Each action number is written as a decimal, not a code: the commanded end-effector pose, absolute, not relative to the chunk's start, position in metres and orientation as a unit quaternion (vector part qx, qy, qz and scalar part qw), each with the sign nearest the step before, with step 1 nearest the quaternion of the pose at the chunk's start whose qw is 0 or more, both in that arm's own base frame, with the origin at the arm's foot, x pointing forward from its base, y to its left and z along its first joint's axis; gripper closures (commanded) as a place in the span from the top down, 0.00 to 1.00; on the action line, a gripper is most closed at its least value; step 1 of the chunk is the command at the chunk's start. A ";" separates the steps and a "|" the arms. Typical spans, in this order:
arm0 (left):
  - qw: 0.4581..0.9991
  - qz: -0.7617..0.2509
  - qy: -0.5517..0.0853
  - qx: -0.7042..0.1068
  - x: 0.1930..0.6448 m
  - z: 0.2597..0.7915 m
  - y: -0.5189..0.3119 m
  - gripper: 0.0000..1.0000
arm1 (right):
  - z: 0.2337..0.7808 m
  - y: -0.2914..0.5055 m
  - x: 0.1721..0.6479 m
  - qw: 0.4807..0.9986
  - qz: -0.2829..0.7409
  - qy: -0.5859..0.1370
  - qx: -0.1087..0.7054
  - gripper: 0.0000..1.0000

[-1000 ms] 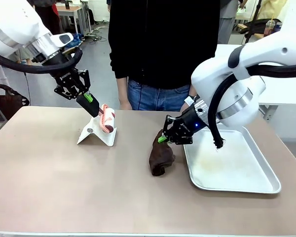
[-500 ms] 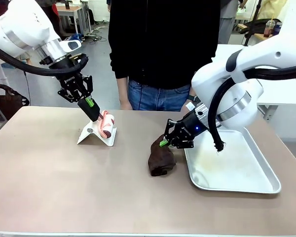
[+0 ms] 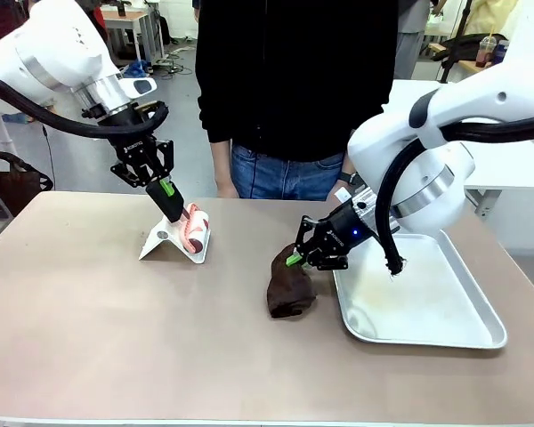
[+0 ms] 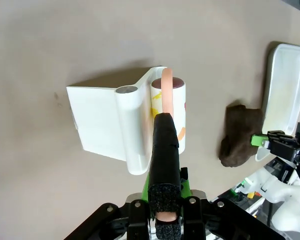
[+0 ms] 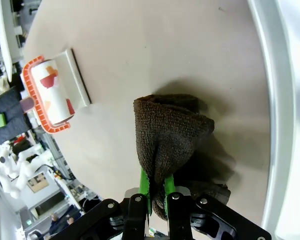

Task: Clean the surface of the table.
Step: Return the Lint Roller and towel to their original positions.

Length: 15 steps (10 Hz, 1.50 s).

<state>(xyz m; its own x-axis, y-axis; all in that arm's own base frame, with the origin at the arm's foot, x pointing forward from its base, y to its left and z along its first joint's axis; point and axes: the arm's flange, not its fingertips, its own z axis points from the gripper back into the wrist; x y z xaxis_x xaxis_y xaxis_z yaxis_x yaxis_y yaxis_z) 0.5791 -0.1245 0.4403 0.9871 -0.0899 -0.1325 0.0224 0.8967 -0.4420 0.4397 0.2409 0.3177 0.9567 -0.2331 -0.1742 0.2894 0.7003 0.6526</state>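
The table (image 3: 116, 356) fills the lower two thirds of the front view, a broad matte tan-brown top with a thin pale edge along the bottom of the frame. On it I count one brown cloth (image 3: 290, 288), one lint roller (image 3: 193, 229) in one white stand (image 3: 173, 242), and one metal tray (image 3: 445, 331). One person (image 3: 294, 89) stands at the far side, top centre.

My left gripper (image 3: 172, 206), upper left of the front view, is clamped on the roller's black handle, which runs up between my closed fingers. My right gripper (image 3: 293, 259), centre right, is pinched tight on a fold of the cloth, whose bulk slumps onto the table just left of the tray.

My left wrist view looks straight down on the stand (image 4: 110, 125) and the roller (image 4: 170, 112) lying in its cradle, a patterned white drum with a dark end; it also shows the cloth (image 4: 240, 135) beside the tray's rim (image 4: 270, 100) at the right edge, and my other gripper (image 4: 262, 141) there. My right wrist view shows the cloth's (image 5: 172, 137) coarse knitted weave rising from my green pads (image 5: 144, 187), the roller (image 5: 50, 95) with red patches in the upper left, and the tray's pale wall (image 5: 282, 125) down the right side.

Near the stand, the tabletop (image 4: 40, 50) carries a few small dark specks.
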 end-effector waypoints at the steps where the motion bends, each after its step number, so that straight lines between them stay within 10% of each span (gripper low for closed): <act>1: 0.975 -0.013 0.084 -0.206 0.587 0.443 -0.132 0.22 | 0.319 0.242 0.439 0.914 -0.138 0.037 0.380 0.13; 11: 0.976 -0.005 0.097 -0.193 0.592 0.427 -0.137 0.33 | 0.317 0.240 0.439 0.912 -0.131 0.044 0.386 0.13; 12: 0.976 -0.004 0.099 -0.192 0.591 0.427 -0.136 0.79 | 0.317 0.239 0.439 0.911 -0.131 0.046 0.388 0.64; 13: 0.977 -0.004 0.099 -0.191 0.591 0.427 -0.136 0.89 | 0.316 0.239 0.439 0.912 -0.131 0.049 0.386 0.69; 14: 0.977 -0.004 0.096 -0.190 0.590 0.428 -0.135 1.00 | 0.317 0.239 0.439 0.912 -0.130 0.050 0.386 1.00; 15: 0.977 -0.003 0.092 -0.191 0.589 0.430 -0.133 1.00 | 0.317 0.239 0.440 0.912 -0.129 0.049 0.387 1.00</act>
